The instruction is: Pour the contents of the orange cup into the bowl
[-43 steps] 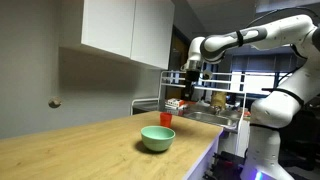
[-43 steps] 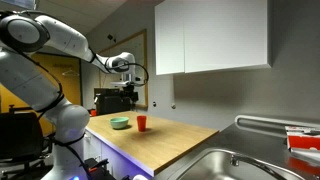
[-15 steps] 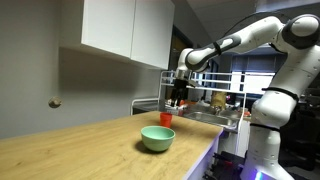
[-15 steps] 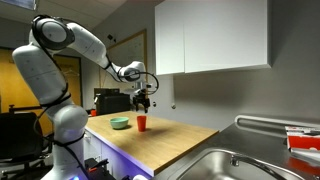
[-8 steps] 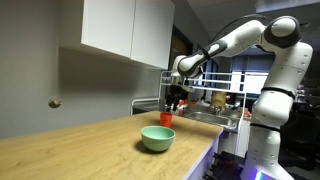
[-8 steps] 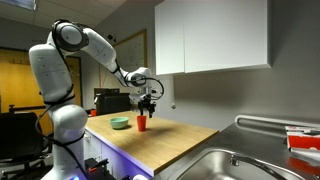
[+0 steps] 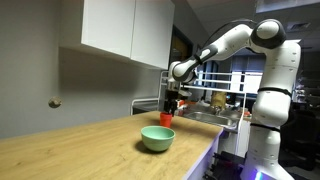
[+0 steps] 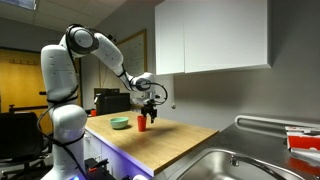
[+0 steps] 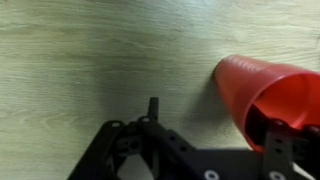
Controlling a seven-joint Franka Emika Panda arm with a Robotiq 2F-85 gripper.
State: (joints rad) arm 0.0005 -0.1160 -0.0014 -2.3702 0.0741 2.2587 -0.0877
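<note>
One small orange-red plastic cup and one round mint-green bowl stand on the wooden bench. The pincer hangs spread wide at the cup. The wrist view's edge cuts the cup off.

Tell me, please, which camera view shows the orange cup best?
The wrist view: the orange cup fills the right side, so its tapered wall and rim are clear. In both exterior views the cup is only a small red spot on the counter, just below the gripper.

Both exterior views face the bowl from afar, from opposite worktop ends; the wrist view looks straight down, close to the worktop.
</note>
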